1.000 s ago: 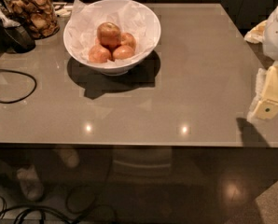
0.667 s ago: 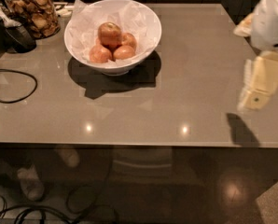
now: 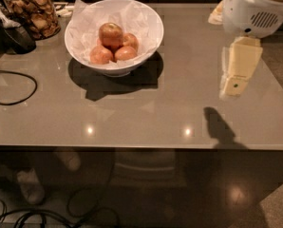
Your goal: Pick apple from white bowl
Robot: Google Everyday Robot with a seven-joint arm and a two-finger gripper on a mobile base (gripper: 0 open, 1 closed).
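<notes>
From my seat, the near edge of the tabletop ran straight across, with a broad bare stretch behind it. A black cable looped in from the left edge. The gripper hung over the right side, well apart from the white bowl; it was open. Farther back, the apple sat on three other apples in the bowl, and a snack jar stood at the far left corner.
</notes>
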